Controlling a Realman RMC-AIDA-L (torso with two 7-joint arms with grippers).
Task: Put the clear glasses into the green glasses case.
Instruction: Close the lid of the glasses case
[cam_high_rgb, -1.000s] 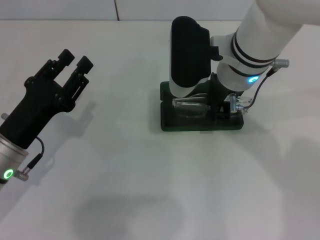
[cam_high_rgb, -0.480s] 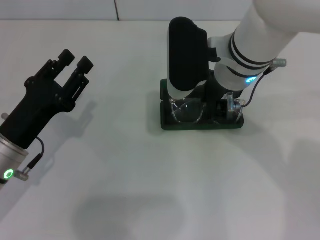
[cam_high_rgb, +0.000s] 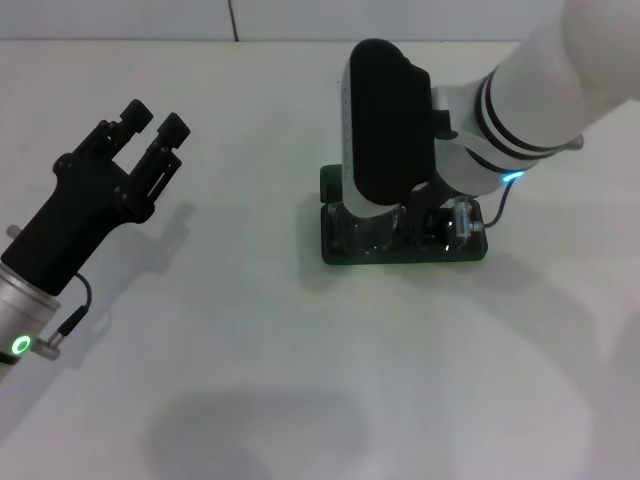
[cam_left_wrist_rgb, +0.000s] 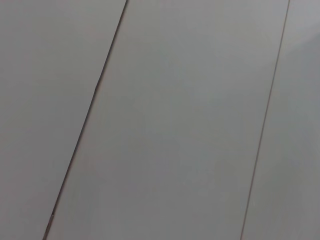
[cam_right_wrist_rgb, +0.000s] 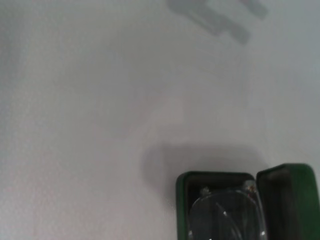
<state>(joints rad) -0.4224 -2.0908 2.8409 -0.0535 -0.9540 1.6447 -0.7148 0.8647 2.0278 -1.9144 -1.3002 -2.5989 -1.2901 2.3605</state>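
Observation:
The green glasses case (cam_high_rgb: 340, 248) lies open on the white table, right of centre, with its lid (cam_right_wrist_rgb: 292, 197) raised at the far side. The clear glasses (cam_high_rgb: 366, 230) rest inside the case's base (cam_right_wrist_rgb: 181, 200); a lens (cam_right_wrist_rgb: 225, 217) shows over the dark lining. My right gripper (cam_high_rgb: 434, 216) is down at the case's right half, right over the glasses and mostly hidden by its own wrist. My left gripper (cam_high_rgb: 152, 120) hovers open and empty far to the left of the case.
The white tabletop (cam_high_rgb: 250, 350) surrounds the case on all sides. A wall seam (cam_high_rgb: 232, 20) runs along the table's far edge. The left wrist view shows only pale panels (cam_left_wrist_rgb: 175, 125) with thin seams.
My right arm has risen slightly and shifted slightly right, its gripper opening a little and leaving the clear glasses in the case's base. The left arm has not moved.

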